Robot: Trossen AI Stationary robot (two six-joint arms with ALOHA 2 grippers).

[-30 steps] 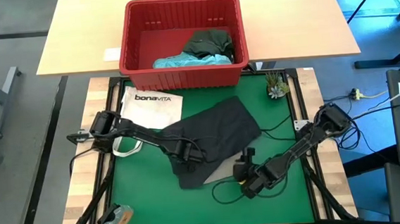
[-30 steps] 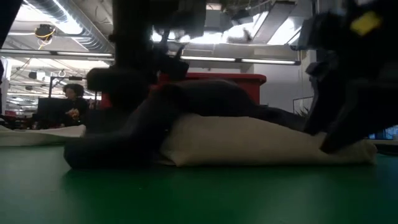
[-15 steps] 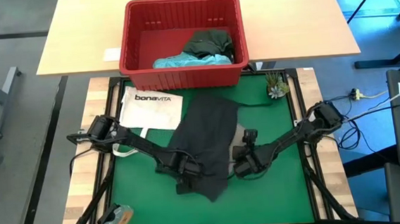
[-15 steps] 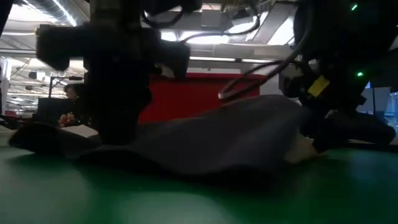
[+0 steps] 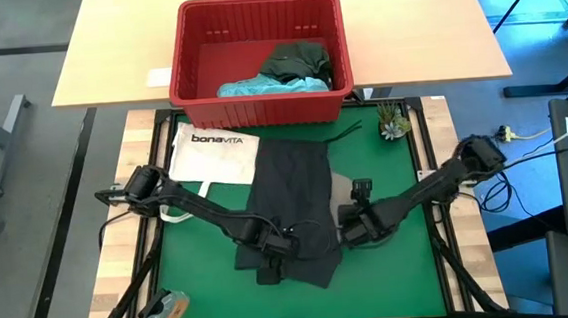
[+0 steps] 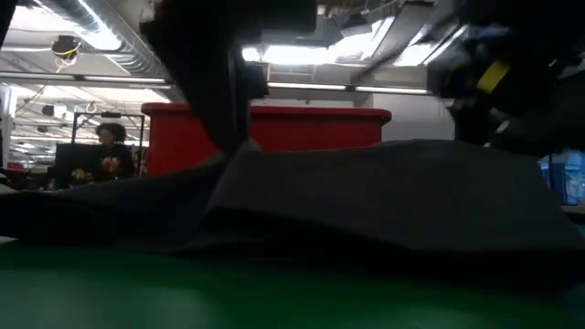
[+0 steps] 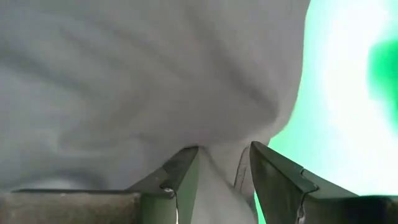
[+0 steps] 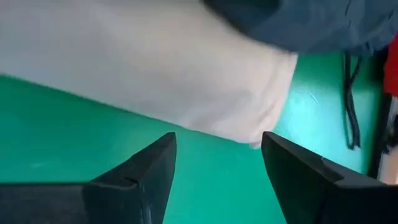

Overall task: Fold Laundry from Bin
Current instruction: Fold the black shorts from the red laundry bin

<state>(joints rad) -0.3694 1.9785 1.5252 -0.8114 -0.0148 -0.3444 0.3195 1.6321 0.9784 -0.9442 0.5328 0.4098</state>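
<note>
Fingers (image 7: 183, 171) of the left gripper (image 5: 270, 250) are pinched on a fold of the dark grey garment (image 5: 292, 204), cloth bunched up between them in the left wrist view. That garment lies in a long strip on the green mat (image 5: 191, 256), running from just in front of the red bin (image 5: 265, 100) down toward the mat's near side, with its drawstrings (image 5: 347, 132) trailing at the bin end. The left gripper sits on the strip's near corner, on the side farther from the small plant (image 5: 394, 123).

Over on the plant side, the right gripper (image 5: 354, 224) rests just beside the grey strip's edge, fingers (image 8: 298, 177) spread wide with nothing between them. Ahead of them the right wrist view shows a pale tan garment (image 8: 155, 68) peeking out from under the grey one, its edge lying free on the mat; from above only a sliver of it (image 5: 341, 187) shows.

Bare mat lies open on both sides of the strip. A white tote bag (image 5: 213, 149) lies flat beside the bin's front wall, its edge touching the grey cloth. Inside the bin, a turquoise garment (image 5: 259, 85) and a dark green garment (image 5: 297, 60) are heaped toward one end.
</note>
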